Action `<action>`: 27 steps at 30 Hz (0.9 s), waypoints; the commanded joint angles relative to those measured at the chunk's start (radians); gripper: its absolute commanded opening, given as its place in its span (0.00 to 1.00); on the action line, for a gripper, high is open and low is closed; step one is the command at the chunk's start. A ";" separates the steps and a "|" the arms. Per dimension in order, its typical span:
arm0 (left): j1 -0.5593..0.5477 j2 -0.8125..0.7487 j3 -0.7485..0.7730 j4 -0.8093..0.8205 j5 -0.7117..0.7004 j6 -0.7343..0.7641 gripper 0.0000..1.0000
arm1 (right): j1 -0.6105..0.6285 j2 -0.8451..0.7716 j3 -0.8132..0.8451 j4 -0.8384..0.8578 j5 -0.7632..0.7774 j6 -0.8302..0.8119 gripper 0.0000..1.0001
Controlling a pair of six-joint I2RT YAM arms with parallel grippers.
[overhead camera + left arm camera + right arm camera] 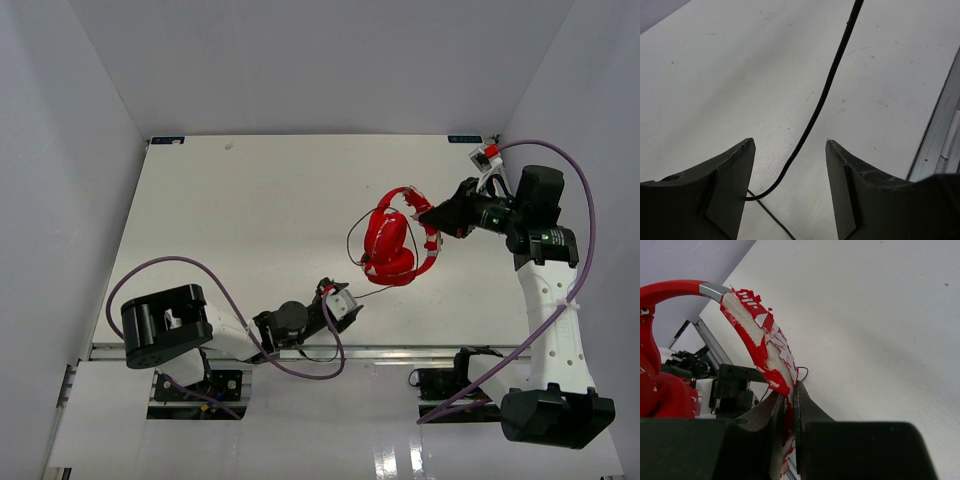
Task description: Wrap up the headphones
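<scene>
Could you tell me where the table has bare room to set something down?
Free: the table left of the headphones up to the wall, and the far strip behind them. Crowded: around the right gripper holding the headphones, and the near edge where the cord crosses the left gripper.

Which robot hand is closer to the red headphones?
Right. The right gripper grips the headphones by the headband; the left gripper sits apart, open around the cord.

left arm (240, 335) lies low across the lower left, left gripper (343, 302) jaws apart. right arm (550, 300) rises along the right edge, right gripper (432, 215) pinched onto the headphones (388, 242) headband.
</scene>
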 commanded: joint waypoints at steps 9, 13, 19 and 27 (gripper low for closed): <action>0.063 0.037 -0.033 0.125 0.015 0.087 0.51 | -0.007 -0.057 0.052 0.017 -0.252 -0.002 0.08; 0.090 0.063 -0.021 0.140 0.054 0.069 0.31 | -0.007 -0.069 0.048 -0.006 -0.259 -0.022 0.08; 0.093 0.065 -0.026 0.152 0.214 0.016 0.61 | -0.006 -0.072 0.064 -0.044 -0.196 -0.037 0.08; 0.094 -0.007 -0.106 0.130 0.460 0.048 0.67 | -0.006 -0.045 0.077 -0.069 -0.172 -0.075 0.08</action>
